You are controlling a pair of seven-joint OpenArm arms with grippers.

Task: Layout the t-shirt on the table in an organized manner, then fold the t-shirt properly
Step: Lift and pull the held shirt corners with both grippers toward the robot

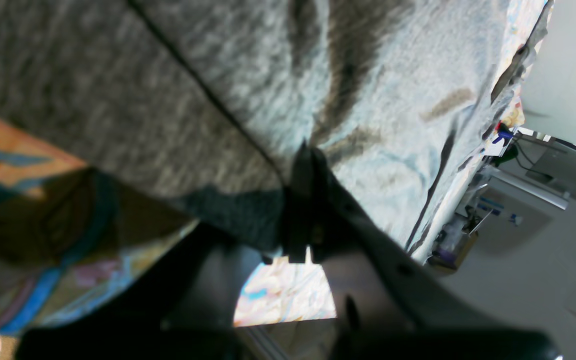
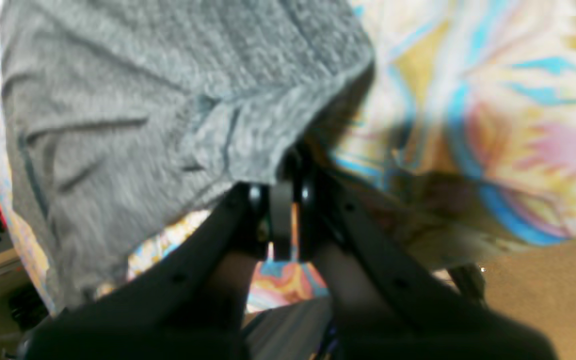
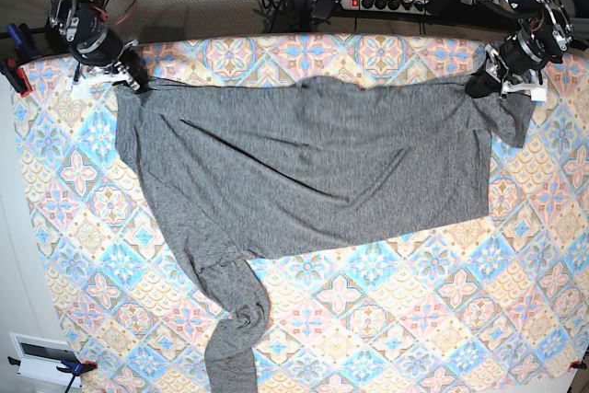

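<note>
The dark-grey t-shirt (image 3: 313,163) lies stretched flat across the far half of the table (image 3: 414,319), held taut between both grippers. My left gripper (image 3: 480,83) is at the shirt's far right corner, and in the left wrist view the left gripper (image 1: 304,160) is shut on a pinch of the t-shirt (image 1: 218,75). My right gripper (image 3: 132,75) is at the far left corner; the right wrist view shows the right gripper (image 2: 293,165) shut on the edge of the t-shirt (image 2: 143,100). One long sleeve (image 3: 235,338) trails crumpled toward the near left edge.
A power strip with cables (image 3: 386,2) lies behind the table's far edge. A red clamp (image 3: 17,75) grips the tablecloth at the left edge and a blue clamp (image 3: 74,367) at the near left corner. Patterned cloth shows bare at the near right (image 3: 460,301).
</note>
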